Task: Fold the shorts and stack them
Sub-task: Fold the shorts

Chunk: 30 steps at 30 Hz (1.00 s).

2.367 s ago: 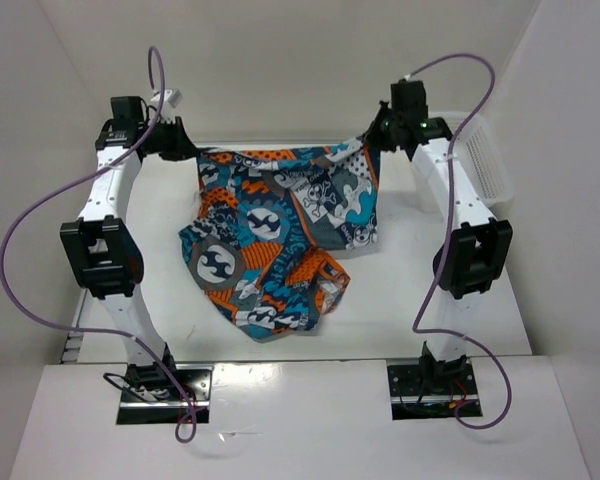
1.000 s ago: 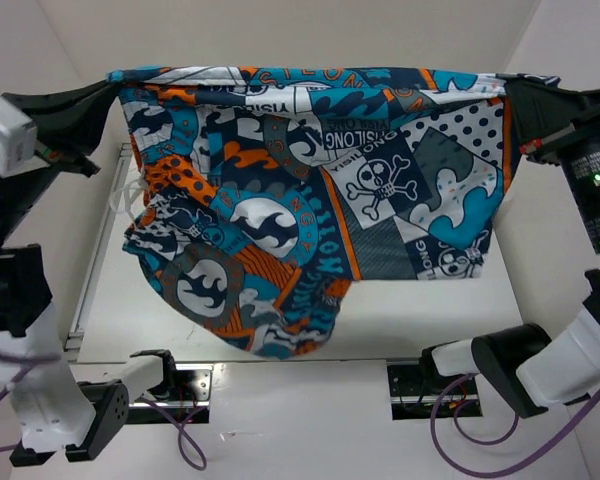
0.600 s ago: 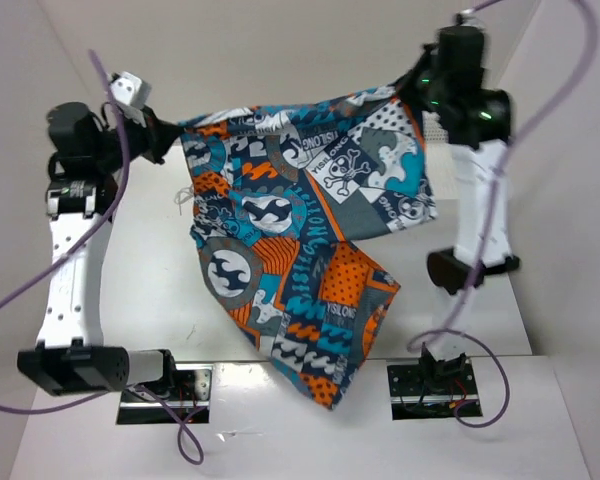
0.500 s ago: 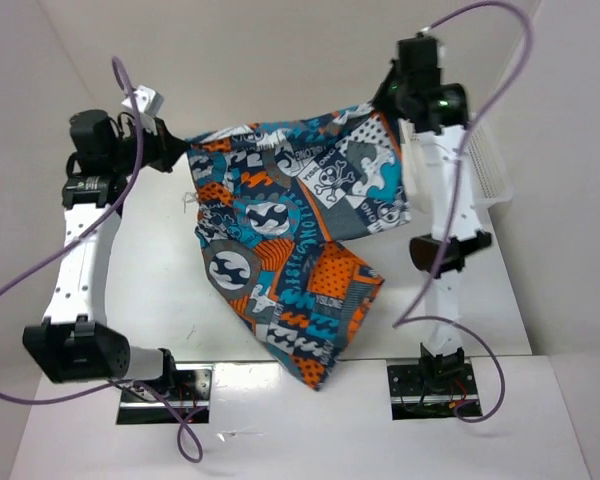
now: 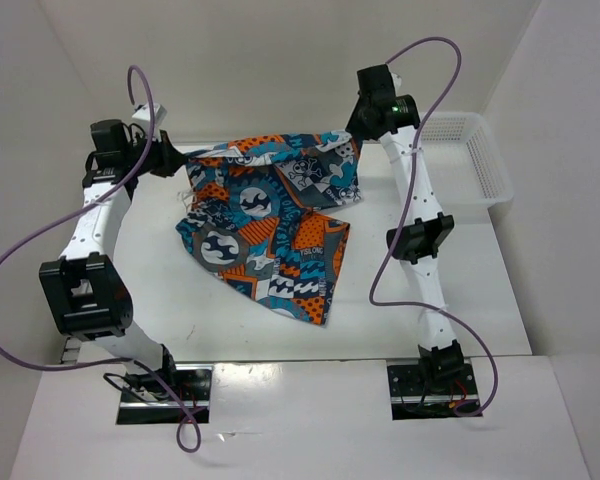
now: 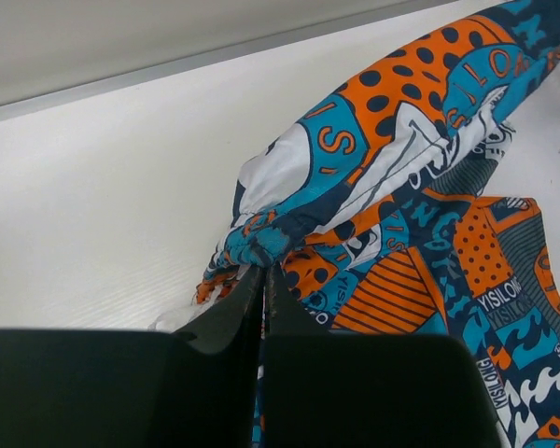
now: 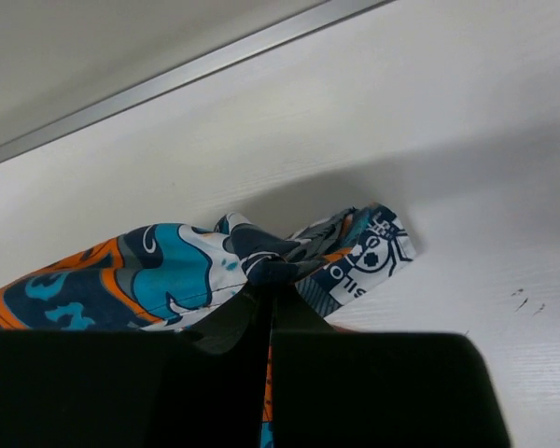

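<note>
The patchwork shorts (image 5: 270, 215) hang spread between my two grippers over the far half of the table, their lower part lying on the surface and reaching toward the middle. My left gripper (image 5: 172, 157) is shut on the left end of the waistband; in the left wrist view the fingers (image 6: 261, 280) pinch bunched fabric (image 6: 373, 187). My right gripper (image 5: 358, 135) is shut on a leg's hem; in the right wrist view its fingers (image 7: 266, 294) clamp a bunched fold of the shorts (image 7: 168, 271).
A white mesh basket (image 5: 470, 155) stands at the far right of the table. The white back wall (image 5: 280, 70) rises just behind the grippers. Purple cables loop beside both arms.
Both arms have swung from high near the camera down and back toward the far edge, lowering the shorts. The hanging leg now rests on the table.
</note>
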Each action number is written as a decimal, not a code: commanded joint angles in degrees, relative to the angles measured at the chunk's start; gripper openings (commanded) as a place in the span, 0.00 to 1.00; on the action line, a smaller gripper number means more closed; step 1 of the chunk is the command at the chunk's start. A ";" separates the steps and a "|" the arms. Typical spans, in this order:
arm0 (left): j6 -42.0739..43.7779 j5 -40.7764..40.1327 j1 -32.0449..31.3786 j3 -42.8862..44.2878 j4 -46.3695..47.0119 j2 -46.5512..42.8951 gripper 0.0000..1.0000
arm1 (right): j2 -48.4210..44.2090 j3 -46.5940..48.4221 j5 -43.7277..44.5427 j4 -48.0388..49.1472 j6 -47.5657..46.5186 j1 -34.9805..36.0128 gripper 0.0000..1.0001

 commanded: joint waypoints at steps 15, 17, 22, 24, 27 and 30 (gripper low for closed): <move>0.34 5.01 4.33 2.98 -2.54 2.57 0.00 | -22.79 -30.56 11.16 -2.22 3.55 20.54 0.00; 0.34 5.01 4.85 1.39 -2.55 1.25 0.00 | -26.76 -40.19 11.87 -1.43 4.27 21.78 0.00; 0.34 3.87 5.91 -3.79 -2.55 0.02 0.00 | -45.53 -62.90 3.55 8.75 4.97 21.79 0.00; 0.34 4.56 7.40 -5.64 -2.55 -0.51 0.00 | -50.48 -74.59 -1.98 13.93 4.97 22.31 0.00; 0.34 4.05 8.72 -6.96 -2.55 -1.13 0.00 | -57.79 -86.81 -5.35 18.07 4.97 23.46 0.00; 0.34 3.43 10.39 -9.23 -3.07 -2.62 0.00 | -63.15 -95.78 -8.16 21.15 5.50 26.00 0.00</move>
